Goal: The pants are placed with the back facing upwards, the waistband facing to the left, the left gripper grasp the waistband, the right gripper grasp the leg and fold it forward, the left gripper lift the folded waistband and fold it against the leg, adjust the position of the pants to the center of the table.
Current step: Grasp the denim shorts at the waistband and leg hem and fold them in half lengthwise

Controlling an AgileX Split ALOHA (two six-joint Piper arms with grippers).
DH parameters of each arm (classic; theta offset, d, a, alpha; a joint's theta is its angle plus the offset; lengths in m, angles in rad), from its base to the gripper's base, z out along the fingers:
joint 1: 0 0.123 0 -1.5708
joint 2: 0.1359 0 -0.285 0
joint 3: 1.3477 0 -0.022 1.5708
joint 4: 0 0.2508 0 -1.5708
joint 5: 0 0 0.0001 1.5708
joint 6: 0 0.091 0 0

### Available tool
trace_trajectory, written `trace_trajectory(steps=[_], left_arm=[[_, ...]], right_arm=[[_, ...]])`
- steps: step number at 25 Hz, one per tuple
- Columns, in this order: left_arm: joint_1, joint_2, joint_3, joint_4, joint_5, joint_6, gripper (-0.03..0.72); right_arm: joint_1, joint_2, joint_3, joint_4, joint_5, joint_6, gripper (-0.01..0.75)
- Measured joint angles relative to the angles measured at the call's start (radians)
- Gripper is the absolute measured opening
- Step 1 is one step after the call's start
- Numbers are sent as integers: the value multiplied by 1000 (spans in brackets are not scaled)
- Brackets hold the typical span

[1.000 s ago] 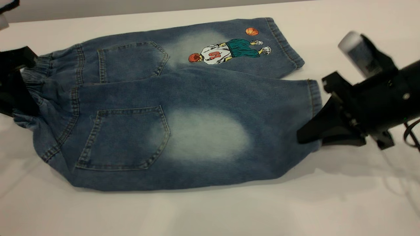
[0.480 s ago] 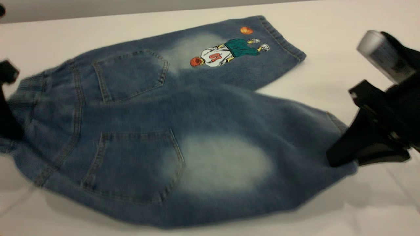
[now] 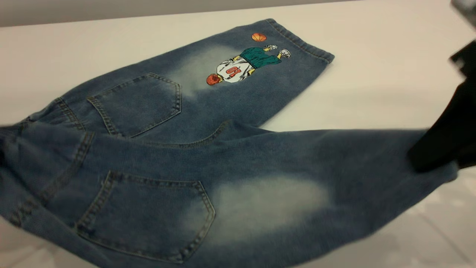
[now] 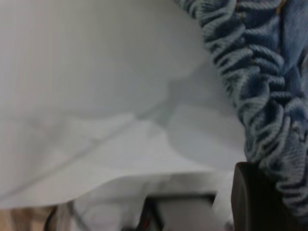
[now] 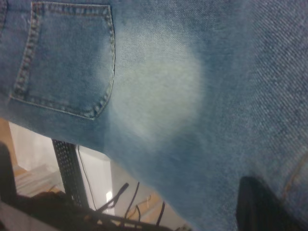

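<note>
Exterior view shows the pants (image 3: 178, 149) spread back-side up across the off-white counter (image 3: 372, 74), with the near half raised off the surface and stretched between the two arms. The leg (image 3: 297, 186) with the large pale oval patch runs toward the right side of the view, where the right gripper (image 3: 442, 149) appears as a dark blurred shape; its fingers are closed on the hem end of that leg, holding it above the counter. The other leg, carrying the cartoon basketball player print (image 3: 245, 65), lies flat farther back and angles away from the held leg, so a wedge of bare counter shows between the two. Two back patch pockets face up, one near the front of the view and one behind it. The waistband (image 3: 15, 149) sits at the left edge of the view, partly cut off there. Left wrist view shows the gathered, ruffled waistband (image 4: 260, 96) hanging above the pale counter (image 4: 96, 72), with one black finger of the left gripper (image 4: 255, 202) pressed against the elastic from below; only that one finger is visible, yet the cloth hangs bunched over it and clear of the surface, so it reads as pinched. Right wrist view looks along the upper side of the lifted leg (image 5: 159, 82), past the pale patch and a pocket, with a dark fingertip of the right gripper (image 5: 262, 207) against the denim.
</note>
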Motion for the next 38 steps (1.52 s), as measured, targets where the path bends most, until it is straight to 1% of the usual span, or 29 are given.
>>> trace_trajectory(steps=[3, 7, 14, 19, 21, 26, 29, 34, 38], left_arm=[[1, -50, 0, -36, -38, 1, 125], [2, -48, 0, -104, -70, 1, 125], [2, -48, 0, -302, -212, 1, 125], [2, -48, 0, -475, -310, 1, 125], [2, -46, 0, -549, -354, 1, 125], [2, -15, 0, -726, -462, 1, 125], [2, 28, 0, -835, -520, 1, 125], [2, 127, 0, -1053, -580, 27, 125], [2, 214, -6, -1225, -576, 115, 125]], right_arm=[[0, -36, -60, -76, 31, 119, 22], [0, -31, -157, -93, 26, 209, 22], [0, 93, -352, -90, 39, 263, 22], [0, 222, -488, -84, 53, 288, 22], [0, 277, -538, -78, 75, 305, 22], [0, 400, -678, -22, 152, 315, 22], [0, 467, -759, 22, 176, 335, 22], [0, 558, -870, 147, 161, 341, 22], [0, 620, -926, 250, 136, 361, 22]])
